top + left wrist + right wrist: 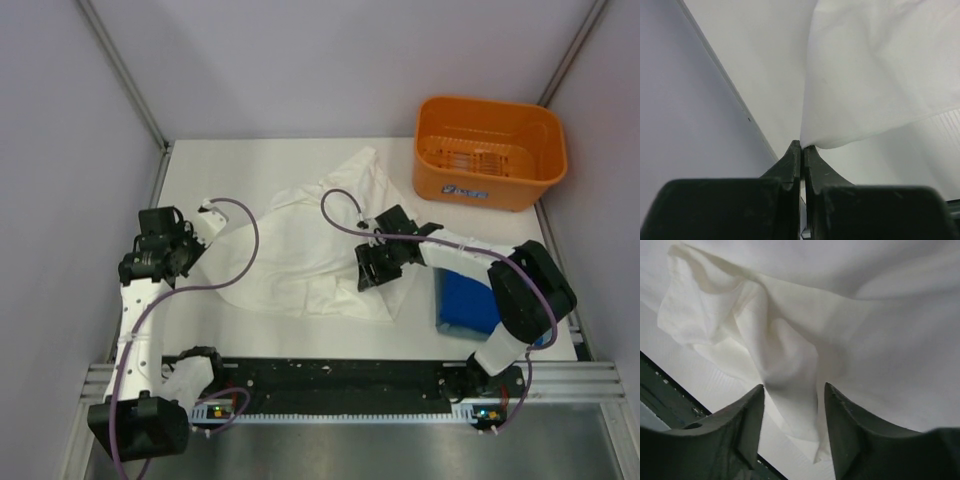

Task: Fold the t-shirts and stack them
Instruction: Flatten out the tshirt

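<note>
The white t-shirt lies spread and rumpled across the middle of the table. Its print does not show. At the shirt's left edge, my left gripper is shut on a corner of the cloth. In the left wrist view the white t-shirt fans up and to the right from the closed left gripper. My right gripper hovers over the shirt's near right corner. In its wrist view the right gripper stands open, with a raised fold of the white t-shirt between the fingers. The blue t-shirt lies folded beside the right arm.
An orange basket stands at the back right of the table. Grey walls close in the left, back and right sides. A black rail runs along the near edge between the arm bases. Purple cables loop over both arms.
</note>
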